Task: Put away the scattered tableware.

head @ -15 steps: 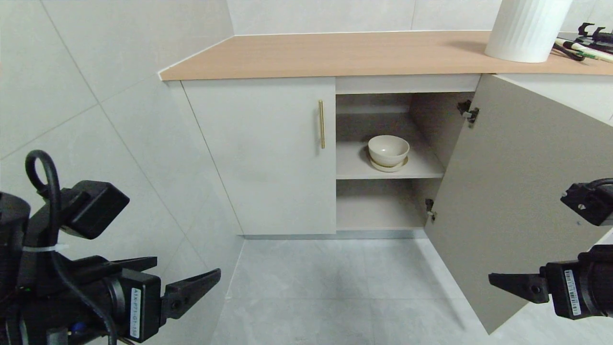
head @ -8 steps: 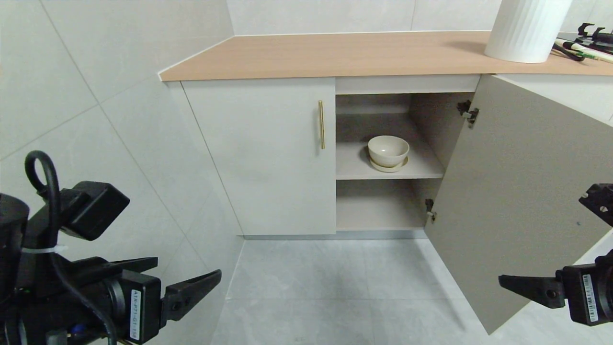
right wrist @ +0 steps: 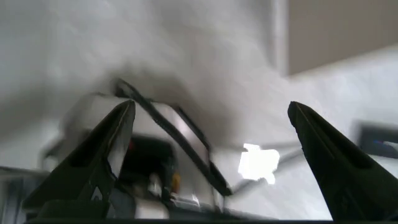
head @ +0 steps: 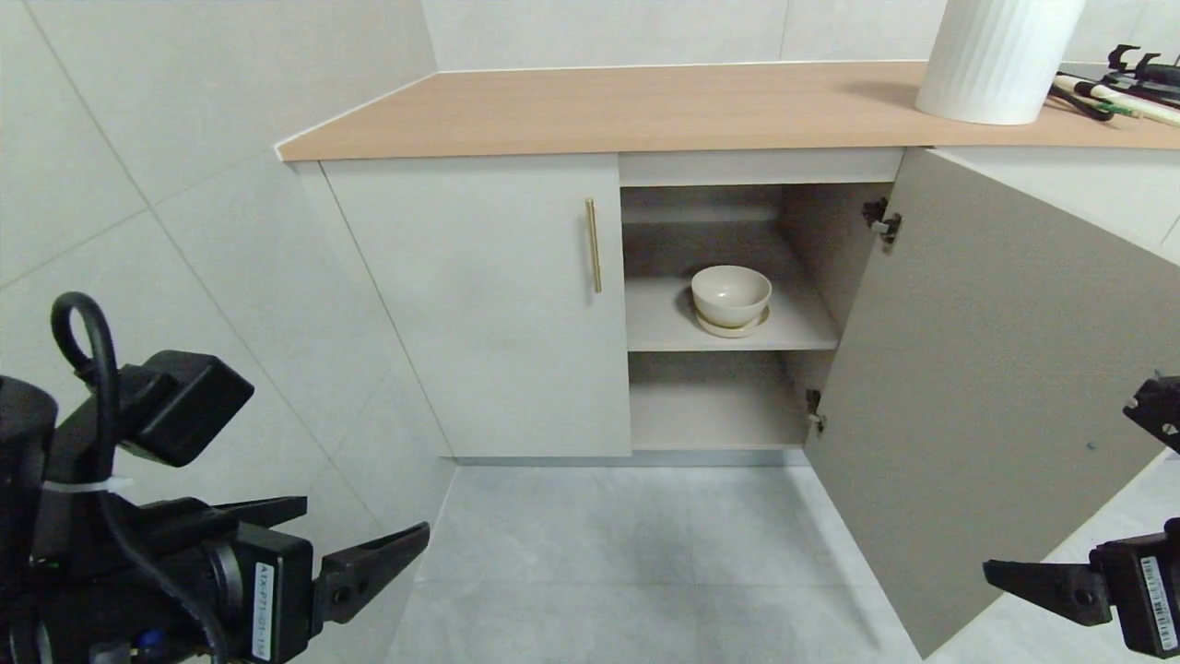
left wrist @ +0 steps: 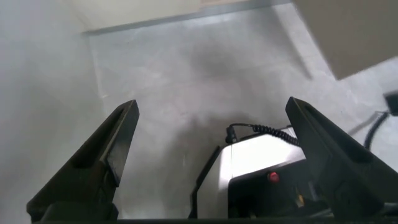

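Cream ceramic round bowl [head: 731,293] is sitting upright on a small cream saucer [head: 737,328]. Both are resting on the upper shelf [head: 659,323] of a pale grey floor cabinet [head: 756,168], near the middle of the shelf's visible stretch. The right-hand cabinet door [head: 977,397] is standing swung wide open. The left-hand cabinet door [head: 479,304] is sitting closed, its slim brass handle [head: 594,245] running vertically beside the opening.

A light wooden surface [head: 599,106] is topping the cabinet. It is carrying a white ribbed cylindrical container [head: 1000,55] near its right end, with a few long utensils [head: 1102,92] lying just beside that.

The left claw [head: 366,518] is hovering low over the grey tiled floor [head: 645,553], well apart from the cabinet. Its fingers are spreading wide with nothing between them. The right claw [right wrist: 211,106] is hanging low on the right, beside the open door's outer edge. Its fingers are likewise gaping apart and gripping nothing.
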